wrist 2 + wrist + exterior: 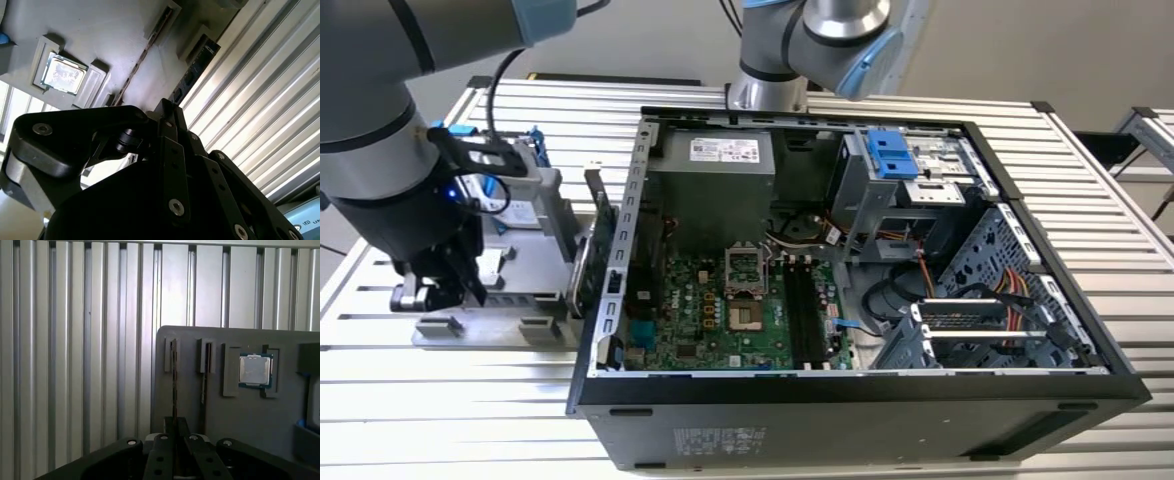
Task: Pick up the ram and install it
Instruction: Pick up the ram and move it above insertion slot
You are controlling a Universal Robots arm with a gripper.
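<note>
The ram (173, 375) is a thin dark stick standing on edge in a slot of the grey holder plate (240, 420). In the first wrist view my gripper (175, 423) has its fingers drawn together on the stick's near end. The second wrist view shows the same stick (143, 57) running edge-on toward my gripper (167, 107). In the exterior view my gripper (444, 288) hangs low over the holder plate (494, 328), to the exterior view's left of the open computer case (854, 395). The board's long memory slots (807, 312) lie inside the case.
A second stick (203, 375) stands in the neighbouring slot, and a square processor chip (255, 370) rests in a pocket beside it. A drive with blue rails (500, 165) and a green card (602, 232) stand upright between my arm and the case wall. Ribbed aluminium table (480, 420) all around.
</note>
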